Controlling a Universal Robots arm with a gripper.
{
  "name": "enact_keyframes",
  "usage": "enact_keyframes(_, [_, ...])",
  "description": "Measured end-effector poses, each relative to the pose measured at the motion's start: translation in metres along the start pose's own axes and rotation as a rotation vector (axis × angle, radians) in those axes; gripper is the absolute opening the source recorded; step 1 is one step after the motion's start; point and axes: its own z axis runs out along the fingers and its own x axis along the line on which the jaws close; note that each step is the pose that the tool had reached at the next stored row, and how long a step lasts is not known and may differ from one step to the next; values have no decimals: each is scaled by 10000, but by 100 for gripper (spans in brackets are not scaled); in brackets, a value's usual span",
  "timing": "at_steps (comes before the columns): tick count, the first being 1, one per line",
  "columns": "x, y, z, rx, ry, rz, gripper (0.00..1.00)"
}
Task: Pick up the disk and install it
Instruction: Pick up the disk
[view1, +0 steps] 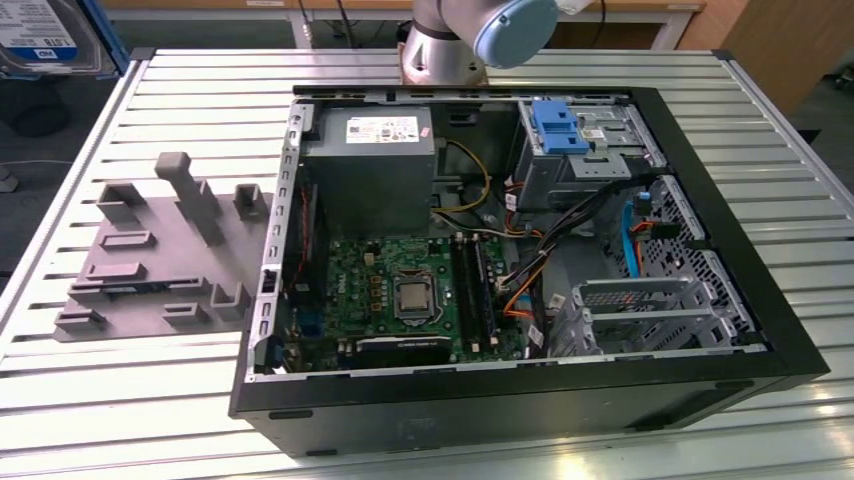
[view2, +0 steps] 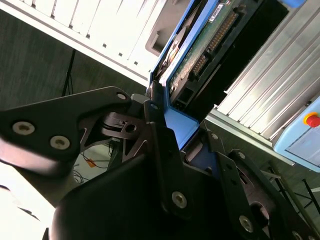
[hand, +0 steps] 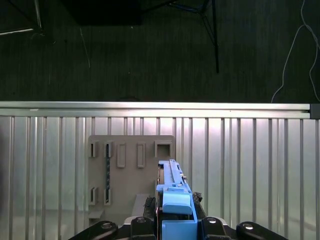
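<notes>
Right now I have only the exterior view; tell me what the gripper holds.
Observer: In both wrist views the gripper is shut on the disk, gripping its blue bracket.
Operator: Give me the disk's attitude.
Observer: In the first wrist view it shows edge-on, with the grey fixture plate beyond it.
Operator: Report its underside.
Observer: In the second wrist view the green circuit board is bare toward the camera.
</notes>
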Motion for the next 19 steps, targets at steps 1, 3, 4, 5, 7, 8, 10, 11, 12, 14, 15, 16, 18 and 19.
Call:
enact_keyframes(1, [0,-5,-1,-2,1,0,36])
enact_keyframes(3, [0,-18,-1,-1,1,-1,36])
enact_keyframes(4, [0,-27,-1,-2,1,-1,36])
enact_keyframes(5, [0,-37,-1,-1,0,-2,36])
enact_keyframes(7, [0,-60,-1,-1,1,-2,36])
enact_keyframes(8, [0,-73,-1,-1,0,-1,36])
enact_keyframes(10, [-1,-97,-1,-1,0,-1,36])
enact_keyframes(11, [-1,-108,-1,-1,0,-1,36])
enact_keyframes(12, [-1,-119,-1,-1,0,-1,36])
enact_keyframes(14, [-1,-140,-1,0,0,-1,36])
enact_keyframes(15, [-1,-150,-1,-1,0,-1,36])
enact_keyframes(16, [-1,-160,-1,-1,0,-1,36])
enact_keyframes(18, [-1,-182,-1,-1,0,-1,36])
enact_keyframes(19, [-1,-194,-2,-1,1,-1,36])
